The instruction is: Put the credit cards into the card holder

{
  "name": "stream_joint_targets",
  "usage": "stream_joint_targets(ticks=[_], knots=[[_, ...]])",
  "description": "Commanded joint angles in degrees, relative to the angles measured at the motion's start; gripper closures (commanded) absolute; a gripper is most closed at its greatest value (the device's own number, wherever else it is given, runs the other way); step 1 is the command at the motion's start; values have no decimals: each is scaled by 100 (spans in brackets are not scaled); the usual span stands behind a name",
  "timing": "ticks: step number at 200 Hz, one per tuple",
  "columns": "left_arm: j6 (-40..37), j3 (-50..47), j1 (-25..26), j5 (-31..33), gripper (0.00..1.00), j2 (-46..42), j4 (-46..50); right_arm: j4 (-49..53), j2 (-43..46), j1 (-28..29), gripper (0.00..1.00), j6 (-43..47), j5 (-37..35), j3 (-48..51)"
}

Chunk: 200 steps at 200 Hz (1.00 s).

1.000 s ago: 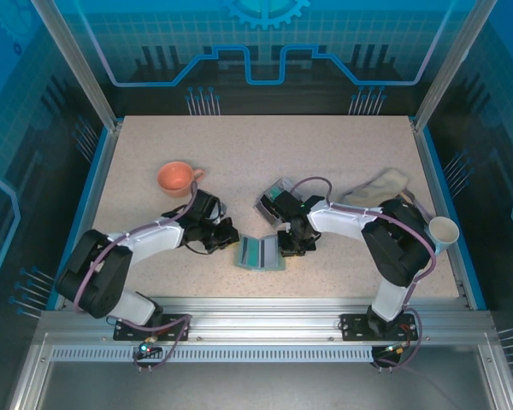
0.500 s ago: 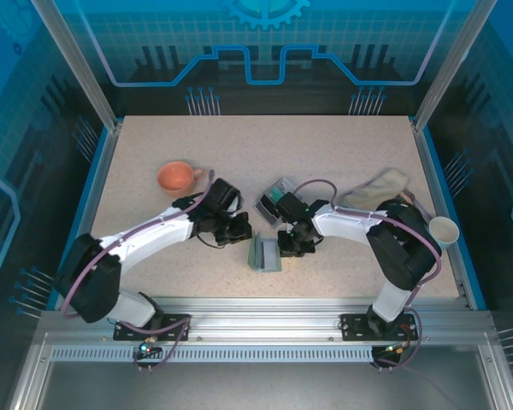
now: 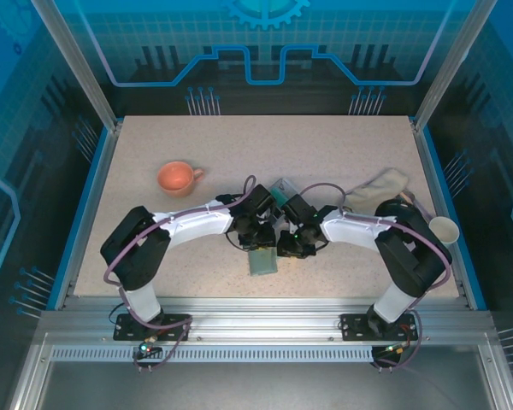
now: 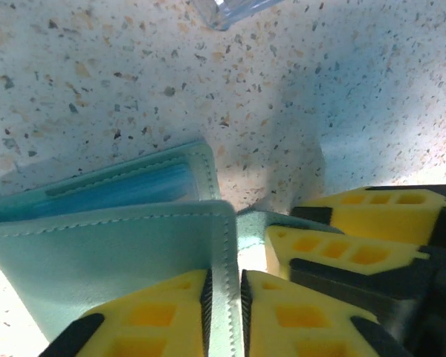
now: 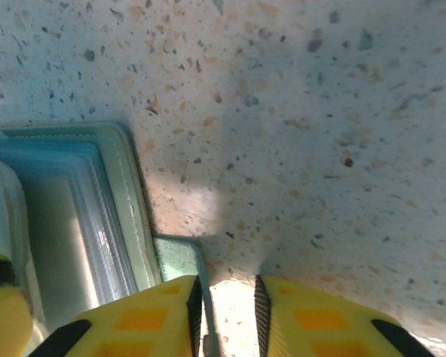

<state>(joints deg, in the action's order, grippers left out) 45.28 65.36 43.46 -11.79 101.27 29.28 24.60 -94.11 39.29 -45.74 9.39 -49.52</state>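
Card holder [image 3: 262,260] sat front-centre on the table [image 3: 342,145] from above, nearly folded shut. Left wrist: teal card [image 4: 126,190] slotted inside, left tool [image 4: 224,301] narrow astride its edge, grip unclear. Right wrist: right tool [image 5: 227,312] slightly parted beside the tab [image 5: 177,253]. Only closing seemingly remained.

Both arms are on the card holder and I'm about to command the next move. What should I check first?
1. Card holder cover sits between the left gripper fingers: ok.
2. Left gripper clamped firmly on that cover: cannot tell.
3. Right gripper at the closure tab, jaws apart: ok.
4. Blue card seated in a slot: ok.
5. Card holder folded fully flat: not ok, the covers stand apart.
6. Every card inside: cannot tell.
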Motion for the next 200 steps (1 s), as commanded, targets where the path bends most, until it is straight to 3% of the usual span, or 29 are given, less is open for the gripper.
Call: stream_joint_targets(ticks=[1,76,158,200], knots=[[104,-69,31,-75,74,-132,-126,253,251,-79,71,-11,-199,79],[155,-294,35,-16,70,-344,-272,452,759,-133,70,114,-111,23],[130,-270,31,-12,71,-302,-256,495,708,-205,84,254,17,3],[109,-270,38,9,71,-394,-257,410,731,-203,99,295,203,20]])
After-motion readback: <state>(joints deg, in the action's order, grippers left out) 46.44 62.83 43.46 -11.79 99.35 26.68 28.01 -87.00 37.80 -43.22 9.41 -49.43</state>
